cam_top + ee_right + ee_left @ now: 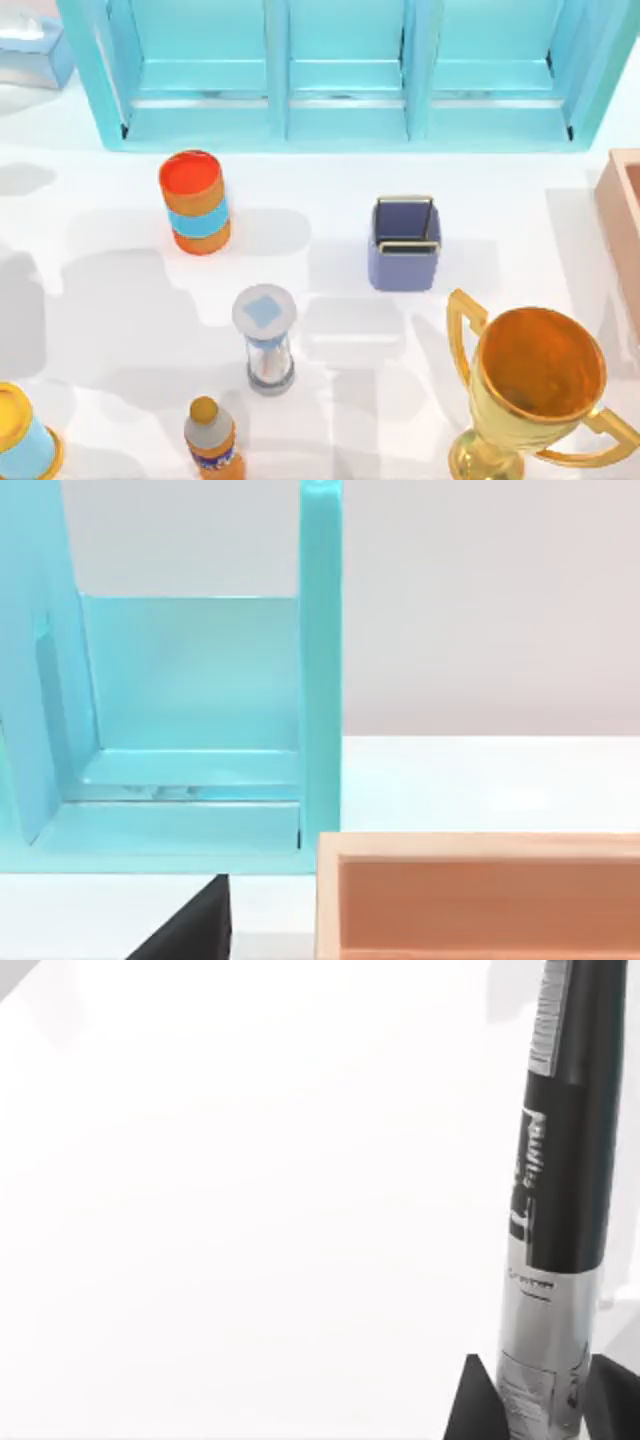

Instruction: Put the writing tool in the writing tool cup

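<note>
The writing tool (560, 1180), a slim black and silver pen with printed lettering, shows in the left wrist view. My left gripper (542, 1412) is shut on its silver end, with a dark fingertip on each side, above a bare white tabletop. The writing tool cup (404, 244), a small square periwinkle holder with a brass rim and divider, stands upright right of the table's middle in the top view. A dark part of my right gripper (190, 930) shows in the right wrist view, facing the blue shelf (190, 730) and a peach box (480, 895).
An orange can with a blue band (195, 202) stands left of the cup. An hourglass (266, 338) and a bottle (211, 438) are nearer the front. A gold trophy (535, 385) rises at front right. The shelf (340, 70) spans the back; the peach box (625, 215) is at the right edge.
</note>
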`<state>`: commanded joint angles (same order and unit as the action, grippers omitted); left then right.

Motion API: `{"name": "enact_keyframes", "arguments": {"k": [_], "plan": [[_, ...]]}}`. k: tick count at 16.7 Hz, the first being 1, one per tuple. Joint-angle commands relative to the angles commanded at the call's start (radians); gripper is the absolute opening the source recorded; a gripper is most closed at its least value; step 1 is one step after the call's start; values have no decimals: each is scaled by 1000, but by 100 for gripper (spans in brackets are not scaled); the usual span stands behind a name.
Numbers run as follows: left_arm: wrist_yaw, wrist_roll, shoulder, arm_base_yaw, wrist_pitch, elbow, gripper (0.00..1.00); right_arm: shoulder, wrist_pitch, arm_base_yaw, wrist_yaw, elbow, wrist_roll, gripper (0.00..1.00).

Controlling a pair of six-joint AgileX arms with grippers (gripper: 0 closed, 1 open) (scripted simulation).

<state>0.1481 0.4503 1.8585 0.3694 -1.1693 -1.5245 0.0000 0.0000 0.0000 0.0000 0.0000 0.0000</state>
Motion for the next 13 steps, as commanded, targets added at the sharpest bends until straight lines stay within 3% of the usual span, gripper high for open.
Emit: {"name": "enact_keyframes", "arguments": {"k": [8,11,13], "plan": [[924,474,326,-954,93,-368,0,0,0,0,0,0,0,100],[1197,624,421,-1227,153,-473,0,0,0,0,0,0,0,100],[1329,704,475,-1358,189,-522,0,0,0,0,0,0,0,100]]}}
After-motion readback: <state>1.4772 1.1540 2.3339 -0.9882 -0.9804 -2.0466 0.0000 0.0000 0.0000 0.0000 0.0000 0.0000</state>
